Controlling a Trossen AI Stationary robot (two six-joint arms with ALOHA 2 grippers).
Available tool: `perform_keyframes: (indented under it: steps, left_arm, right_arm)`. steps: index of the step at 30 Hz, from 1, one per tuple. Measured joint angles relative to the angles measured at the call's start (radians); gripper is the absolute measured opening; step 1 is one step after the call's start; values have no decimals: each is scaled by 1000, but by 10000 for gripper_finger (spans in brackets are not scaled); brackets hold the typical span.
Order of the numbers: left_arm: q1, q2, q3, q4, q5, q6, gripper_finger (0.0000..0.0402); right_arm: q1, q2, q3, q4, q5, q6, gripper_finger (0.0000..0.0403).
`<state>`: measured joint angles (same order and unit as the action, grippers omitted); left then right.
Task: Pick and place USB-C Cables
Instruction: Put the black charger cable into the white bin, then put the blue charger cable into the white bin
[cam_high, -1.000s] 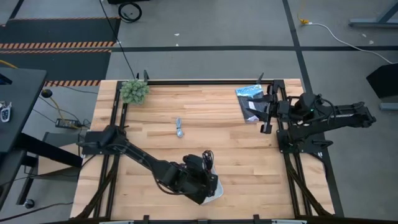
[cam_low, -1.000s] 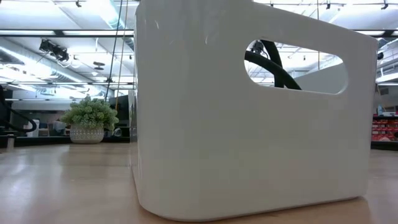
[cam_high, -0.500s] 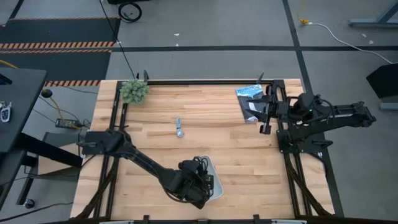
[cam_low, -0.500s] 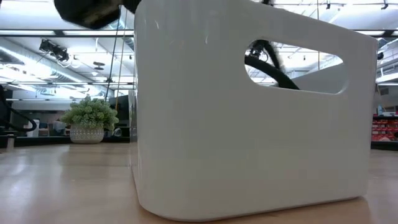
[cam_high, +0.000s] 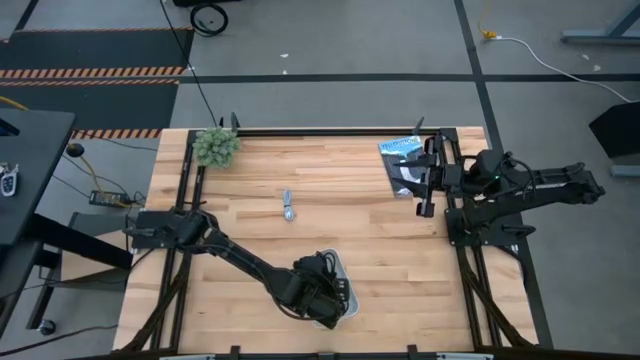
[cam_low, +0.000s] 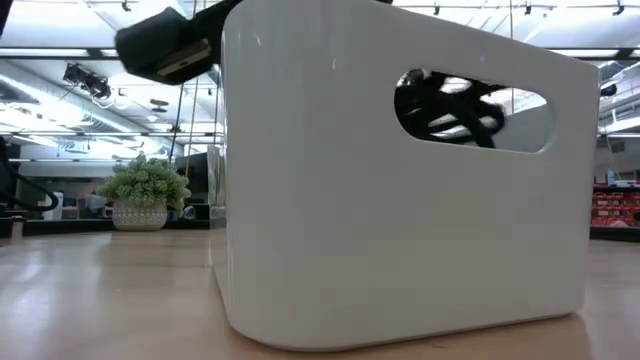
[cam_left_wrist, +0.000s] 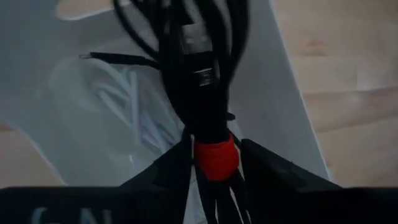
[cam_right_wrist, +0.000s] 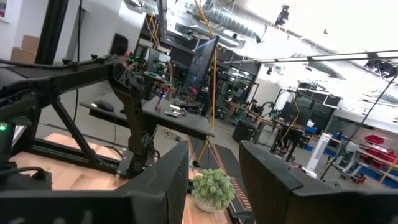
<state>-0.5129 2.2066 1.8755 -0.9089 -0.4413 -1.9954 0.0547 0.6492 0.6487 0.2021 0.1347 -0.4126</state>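
Observation:
My left gripper is over the white tray near the table's near edge, opening around the black cable bundle with a red tie. Through the tray's handle hole in the low view, the bundle's black loops show inside. Pale loops of a white cable lie on the tray's floor. The short grey cable lies on the table's middle. The plain black cable is hidden. My right gripper waits open at the table's right edge. My left gripper is letting go of the black bundle at its red tie, now between the two parting fingers, which come from above, pointing down into the tray. The loops hang below the fingers inside the tray; whether they touch its floor I cannot tell.
A blue-and-black flat packet lies at the far right corner beside my right gripper. A small potted plant stands at the far left corner. Bare wood lies between the grey cable and the tray.
My left gripper has come down over the tray, carrying the black bundle with the red tie. In the low view the bundle's loops now fill the handle hole, where only a strand showed before, and the left wrist has come into sight above the tray's left side.

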Motion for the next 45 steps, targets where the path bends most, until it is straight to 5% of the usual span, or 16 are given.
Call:
perform_keyframes:
  steps: [9,20,31,45]
  left_arm:
    - [2,-4,11,51,13,207,207]
    - [28,-6,137,11,-5,468,213]
    - [88,-8,276,-533,-31,520,193]
    - [214,-8,167,-662,-44,940,158]
  right_arm:
    - [0,-1,0,-1,-1,9,148]
    - [0,-1,0,-1,-9,10,148]
    - [0,5,0,0,-9,10,148]
    - [1,5,0,-5,-10,10,148]
